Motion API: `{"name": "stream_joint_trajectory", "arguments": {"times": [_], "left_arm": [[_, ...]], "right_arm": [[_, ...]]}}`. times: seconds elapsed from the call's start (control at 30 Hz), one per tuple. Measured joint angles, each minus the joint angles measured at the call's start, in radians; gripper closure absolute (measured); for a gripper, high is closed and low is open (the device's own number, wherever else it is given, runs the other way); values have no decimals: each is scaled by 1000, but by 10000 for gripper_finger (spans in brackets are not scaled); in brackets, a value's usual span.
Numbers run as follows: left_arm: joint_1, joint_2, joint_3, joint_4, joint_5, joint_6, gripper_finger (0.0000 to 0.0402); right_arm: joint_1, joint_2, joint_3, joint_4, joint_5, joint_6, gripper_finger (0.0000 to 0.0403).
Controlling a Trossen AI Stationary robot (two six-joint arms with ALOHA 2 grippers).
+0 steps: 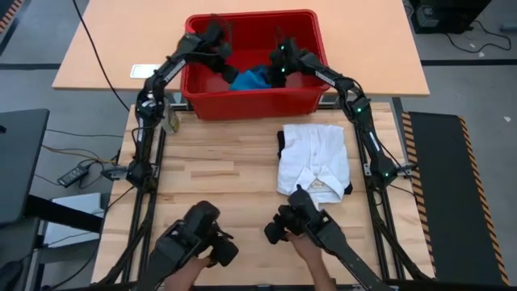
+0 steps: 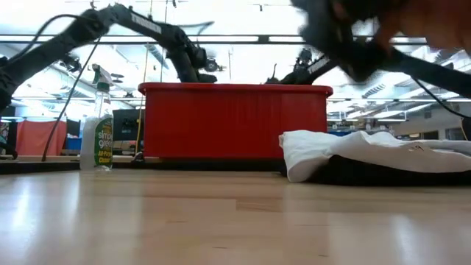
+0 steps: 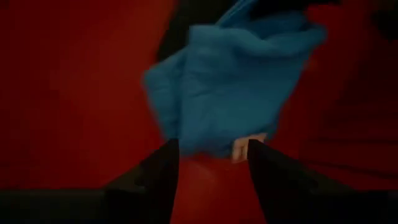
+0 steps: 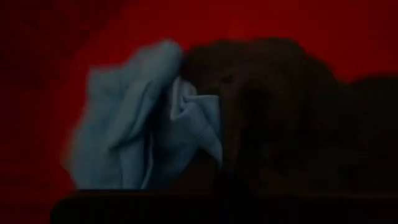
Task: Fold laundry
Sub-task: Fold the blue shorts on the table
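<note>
The red basket (image 1: 250, 105) stands at the table's far edge, and both arms reach down into it. A bright blue piece (image 1: 249, 79) lies crumpled inside, next to a dark cloth (image 4: 273, 106). My left gripper (image 3: 211, 155) is open, with its fingertips at the blue piece's (image 3: 230, 87) lower edge. My right gripper (image 1: 273, 74) hangs over the basket's right half, by the blue piece (image 4: 137, 137). On the table's right side a folded white garment (image 1: 315, 158) lies on top of a black one (image 1: 281, 141). My left gripper's two fingertips (image 3: 166, 155) stand apart at the blue piece's lower edge (image 3: 211, 146), with the basket's red floor showing between them farther back. I cannot tell whether they touch the cloth.
A spray bottle (image 2: 97, 136) stands left of the basket. A person's hands hold two control arms (image 1: 303, 230) at the table's near edge. Bare wood (image 1: 218, 170) lies between the basket and those arms. A second tabletop (image 1: 121, 40) sits behind the basket.
</note>
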Motion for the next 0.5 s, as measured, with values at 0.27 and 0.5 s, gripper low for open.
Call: {"name": "stream_joint_trajectory", "arguments": {"times": [0.27,0.5], "left_arm": [[-12,-189,0,1,-66,-6,210],[-106,-409,0,22,-79,-166,210]], "right_arm": [[8,-257,1,136,-88,13,384],[67,-505,2,83,-178,-41,384]]}}
